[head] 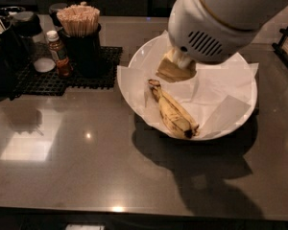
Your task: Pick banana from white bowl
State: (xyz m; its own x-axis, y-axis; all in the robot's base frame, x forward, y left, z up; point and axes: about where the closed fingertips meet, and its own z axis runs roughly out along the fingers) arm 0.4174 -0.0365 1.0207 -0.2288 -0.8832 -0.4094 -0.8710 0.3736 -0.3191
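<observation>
Hanging over the rear part of the white bowl (137, 56), the hand (175, 70) showed in the camera view only as a tan tip under the arm's bulky white housing (216, 23). Whether it was released or clenched could not be told, and nothing could be seen in it. The banana (173, 113) lay inside the bowl on crinkled paper (221, 92), just nearer the camera than the hand and seemingly apart from it. Its long axis ran diagonally, from the dark curled stem end close to the hand down to a darkened end near the bowl's front rim. By that layout, the next move likely needed a short drop toward the camera onto the banana's middle, closing across the diagonal. The bowl sat on the dark counter (77, 147), well apart from the stick holder (78, 23)
</observation>
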